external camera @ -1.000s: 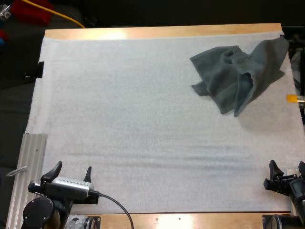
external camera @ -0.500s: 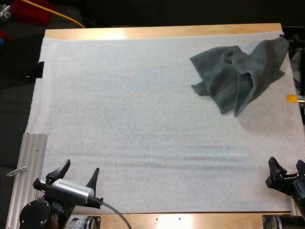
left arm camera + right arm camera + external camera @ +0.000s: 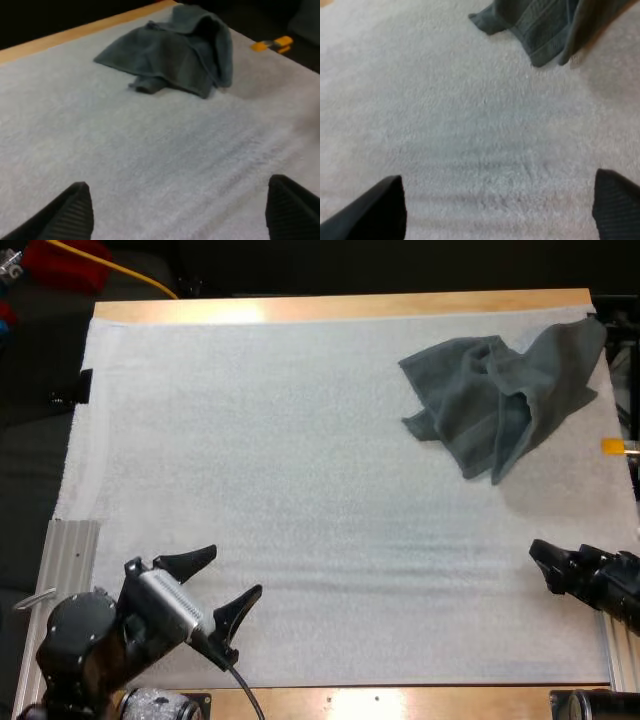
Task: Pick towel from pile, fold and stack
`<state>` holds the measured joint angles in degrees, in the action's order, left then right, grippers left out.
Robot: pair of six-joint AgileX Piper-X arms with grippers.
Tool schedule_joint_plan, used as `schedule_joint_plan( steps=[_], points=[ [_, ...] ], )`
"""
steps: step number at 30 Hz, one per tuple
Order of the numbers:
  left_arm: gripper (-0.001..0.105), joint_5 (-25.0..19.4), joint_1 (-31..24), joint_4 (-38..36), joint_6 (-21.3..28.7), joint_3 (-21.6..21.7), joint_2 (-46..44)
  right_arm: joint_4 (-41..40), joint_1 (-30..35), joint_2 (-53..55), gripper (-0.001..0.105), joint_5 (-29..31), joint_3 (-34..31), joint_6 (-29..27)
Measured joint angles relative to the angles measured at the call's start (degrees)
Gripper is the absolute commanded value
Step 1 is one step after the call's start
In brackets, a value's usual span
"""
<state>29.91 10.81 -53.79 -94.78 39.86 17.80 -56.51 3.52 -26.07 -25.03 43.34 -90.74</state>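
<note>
High view puts the crumpled grey-green towel (image 3: 500, 400) in the upper right of the frame. It lies on the white mat (image 3: 300, 490) with one corner reaching the mat's right edge, exactly where it lay a second ago. What has changed is the arms. The left tool (image 3: 234, 571) pointed straight up the frame from the lower left corner a second ago; it has since swung round, so its fingers now aim up and to the right, toward the towel, and it sits a little further onto the mat. The right tool (image 3: 545, 565), at the lower right, has turned inward and moved up the frame, nearer the towel but well apart from it. Both tools are spread wide with nothing between their fingers. The left wrist view shows its two fingers apart over bare mat with the towel (image 3: 175, 50) well ahead. The right wrist view shows the same, with the towel (image 3: 545, 25) closer ahead. I judge this to be the start of the reach: both arms are lining up on the towel, the pick is not yet made, and folding and stacking all lie ahead.
</note>
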Motion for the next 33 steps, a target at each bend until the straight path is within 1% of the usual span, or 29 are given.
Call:
schedule_joint_plan(
  steps=[3, 4, 6, 11, 12, 17, 22, 28, 30, 31, 32, 33],
  points=[
    [0.069, 1.0, 1.7, 0.6, 0.8, 1.1, 3.4, 1.9, 0.0, -2.2, 0.074, -1.6, 0.0, 2.0],
    [0.069, 1.4, 3.3, 1.3, 0.9, 1.7, 5.5, 3.3, 0.0, -3.8, 0.074, -1.9, 0.0, 3.1],
    [0.069, 1.4, 5.6, 2.1, 0.9, 2.1, 7.2, 4.6, 0.0, -5.7, 0.074, -1.9, 0.0, 4.8],
    [0.069, 1.5, 9.0, 2.9, 0.9, 2.8, 10.8, 7.1, 0.0, -9.4, 0.074, -2.5, 0.0, 6.8],
    [0.069, 1.3, 9.5, 2.9, 0.9, 2.8, 13.2, 9.1, 0.0, -12.4, 0.074, -2.6, 0.0, 8.9],
    [0.069, -2.5, 9.5, 4.5, 0.9, 2.8, 15.4, 12.7, 0.0, -17.1, 0.074, -2.6, 0.1, 11.1],
    [0.069, -4.0, 9.5, 6.4, 0.9, 2.8, 15.8, 15.4, 0.0, -20.6, 0.074, -2.6, 0.1, 12.7],
    [0.069, -4.3, 9.5, 8.1, 0.9, 2.8, 15.8, 20.6, -0.9, -25.6, 0.074, -4.0, 0.1, 14.1],
    [0.069, -4.3, 9.5, 8.1, 0.9, 2.8, 15.8, 22.7, -3.9, -28.1, 0.074, -1.6, 0.2, 14.6],
    [0.069, -4.3, 9.5, 8.1, 0.9, 2.8, 15.8, 24.7, -7.1, -30.9, 0.074, 2.8, 0.2, 15.4],
    [0.069, -4.3, 9.5, 8.1, 0.9, 2.8, 15.8, 26.3, -8.9, -32.8, 0.074, 5.9, 0.2, 17.0],
    [0.069, -4.3, 9.5, 8.1, 0.9, 2.8, 15.8, 27.0, -9.5, -33.7, 0.074, 7.2, 0.2, 17.8]
  ],
)
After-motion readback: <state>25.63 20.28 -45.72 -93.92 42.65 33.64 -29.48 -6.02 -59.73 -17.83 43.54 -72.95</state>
